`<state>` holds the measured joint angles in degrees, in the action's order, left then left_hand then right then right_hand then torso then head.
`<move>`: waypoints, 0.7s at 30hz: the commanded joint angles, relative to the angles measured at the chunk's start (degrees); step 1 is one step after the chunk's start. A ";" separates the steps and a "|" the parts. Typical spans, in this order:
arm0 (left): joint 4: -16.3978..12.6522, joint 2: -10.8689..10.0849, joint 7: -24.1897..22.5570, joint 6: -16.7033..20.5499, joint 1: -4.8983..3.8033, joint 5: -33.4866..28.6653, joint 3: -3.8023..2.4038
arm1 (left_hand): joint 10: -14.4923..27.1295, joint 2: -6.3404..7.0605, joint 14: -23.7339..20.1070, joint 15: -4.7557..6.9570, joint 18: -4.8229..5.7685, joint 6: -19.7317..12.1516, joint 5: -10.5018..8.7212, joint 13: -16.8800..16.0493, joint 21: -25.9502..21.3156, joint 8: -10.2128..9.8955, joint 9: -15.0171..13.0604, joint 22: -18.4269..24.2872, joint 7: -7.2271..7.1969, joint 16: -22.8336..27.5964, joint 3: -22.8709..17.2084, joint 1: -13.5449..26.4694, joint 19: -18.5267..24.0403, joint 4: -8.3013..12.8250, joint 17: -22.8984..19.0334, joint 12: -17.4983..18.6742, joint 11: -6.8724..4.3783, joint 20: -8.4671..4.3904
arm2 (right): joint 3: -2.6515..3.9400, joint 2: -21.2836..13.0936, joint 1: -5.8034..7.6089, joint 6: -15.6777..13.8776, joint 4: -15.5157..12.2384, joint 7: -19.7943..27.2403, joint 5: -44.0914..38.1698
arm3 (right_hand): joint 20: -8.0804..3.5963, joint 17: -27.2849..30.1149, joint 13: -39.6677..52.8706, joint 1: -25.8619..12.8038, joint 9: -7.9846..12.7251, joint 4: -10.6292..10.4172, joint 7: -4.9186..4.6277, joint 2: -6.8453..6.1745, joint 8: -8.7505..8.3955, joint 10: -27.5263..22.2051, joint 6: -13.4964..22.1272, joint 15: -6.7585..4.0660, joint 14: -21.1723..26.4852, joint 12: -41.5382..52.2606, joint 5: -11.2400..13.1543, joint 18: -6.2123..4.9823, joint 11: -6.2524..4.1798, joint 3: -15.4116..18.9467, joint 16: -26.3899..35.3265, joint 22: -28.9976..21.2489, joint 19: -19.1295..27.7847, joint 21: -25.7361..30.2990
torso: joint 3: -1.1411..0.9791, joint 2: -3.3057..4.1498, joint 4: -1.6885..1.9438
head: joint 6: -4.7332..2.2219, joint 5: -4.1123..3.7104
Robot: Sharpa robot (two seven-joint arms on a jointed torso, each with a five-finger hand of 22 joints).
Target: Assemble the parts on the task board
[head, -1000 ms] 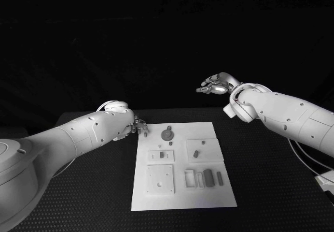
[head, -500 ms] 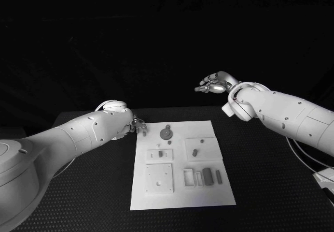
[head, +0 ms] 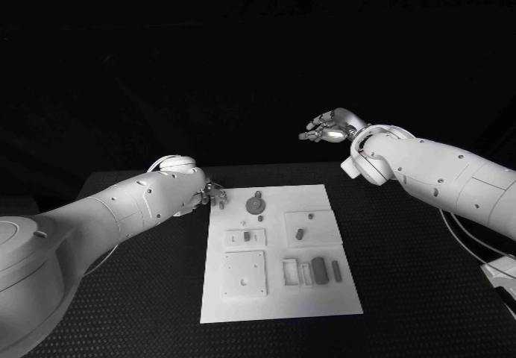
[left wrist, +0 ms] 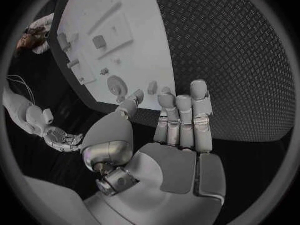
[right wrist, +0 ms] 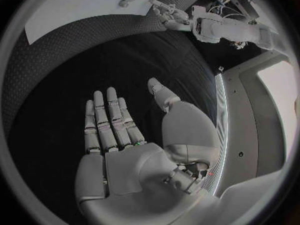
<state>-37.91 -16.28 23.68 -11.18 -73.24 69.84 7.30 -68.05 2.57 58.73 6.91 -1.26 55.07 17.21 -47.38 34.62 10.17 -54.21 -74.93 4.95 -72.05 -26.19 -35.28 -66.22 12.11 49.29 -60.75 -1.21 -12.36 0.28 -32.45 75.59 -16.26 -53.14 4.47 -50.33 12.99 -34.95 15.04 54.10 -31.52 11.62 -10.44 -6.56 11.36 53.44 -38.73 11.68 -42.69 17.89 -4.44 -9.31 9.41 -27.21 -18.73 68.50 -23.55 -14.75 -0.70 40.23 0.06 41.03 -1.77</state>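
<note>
L hand [head: 213, 195] empty beside task board [head: 282, 298]; R hand [head: 331, 127] empty, raised.

left hand [head: 213, 195]: low, empty, fingers apart | right hand [head: 331, 127]: raised, empty

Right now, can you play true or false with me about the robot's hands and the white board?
1. The left hand is near the far left corner of the task board. True.
2. The right hand is resting on the board. False: it is raised, beyond the table's far edge.
3. The right hand holds a part. False: in the right wrist view its palm is open, holding nothing.
4. A round part sits near the board's far end. True.
</note>
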 commanded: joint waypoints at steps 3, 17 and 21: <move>0.12 0.29 -0.82 -0.31 -0.04 -0.39 -0.01 | 0.26 -0.89 -0.16 0.11 -2.01 -0.58 0.49 0.10 0.11 0.61 -0.24 -1.29 0.27 0.05 0.02 -0.12 -0.27 0.46 0.08 -0.34 -0.06 -0.02 | 0.01 0.06 -0.01 -0.25 -0.13 0.81 -0.04 | -0.03 0.06 -0.07 0.58 0.09 -0.20 -3.98 -0.15 0.33 -0.17 0.43 0.10 0.20 -0.22 -0.12 0.96 0.31 0.03 0.23 0.11 -0.36 0.36 | -0.03 -0.02 0.02 | 0.02 -0.13; 1.03 0.92 -1.08 -0.96 0.34 -0.95 0.05 | 0.04 -2.91 -0.02 0.36 -1.90 -0.02 0.03 0.24 0.33 1.38 -0.75 -1.29 -0.07 -0.06 -0.08 -0.36 -0.34 1.44 0.12 -0.44 -0.38 -0.17 | 0.01 0.15 0.00 -0.31 -0.21 0.82 -0.03 | -0.03 0.10 -0.15 0.66 0.09 -0.16 -3.98 -0.13 0.36 -0.13 0.42 0.10 0.18 -0.21 -0.12 0.96 0.30 0.01 0.24 0.16 -0.39 0.42 | -0.02 -0.01 0.09 | 0.17 -0.68; 1.48 1.17 -1.07 -1.05 0.41 -0.95 0.07 | 0.03 -2.90 -0.02 0.37 -1.89 -0.03 -0.08 0.25 0.34 1.39 -0.76 -1.29 -0.07 -0.06 -0.04 -0.34 -0.34 1.50 0.12 -0.44 -0.39 -0.18 | 0.01 0.15 0.01 -0.28 -0.32 0.82 -0.03 | -0.04 0.11 -0.17 0.69 0.09 -0.15 -3.97 -0.13 0.37 -0.13 0.42 0.10 0.17 -0.21 -0.12 0.96 0.30 0.01 0.24 0.18 -0.40 0.44 | 0.00 0.05 0.03 | 0.23 -0.86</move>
<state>-36.55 -15.32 23.26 -11.50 -72.83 69.35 7.37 -68.07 0.05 58.72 6.90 -1.26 54.94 17.47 -47.20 34.61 11.26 -54.90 -74.92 4.89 -72.06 -26.17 -35.64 -66.35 13.22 49.34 -60.97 -1.23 -12.48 0.28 -32.36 75.60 -16.44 -53.34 4.60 -50.31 12.99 -34.89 14.93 54.33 -31.53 11.62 -10.45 -6.79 11.36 53.44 -38.73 11.68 -42.69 17.89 -4.44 -9.32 9.41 -27.21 -18.73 68.61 -23.55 -14.53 -0.71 40.20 0.13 41.20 -2.53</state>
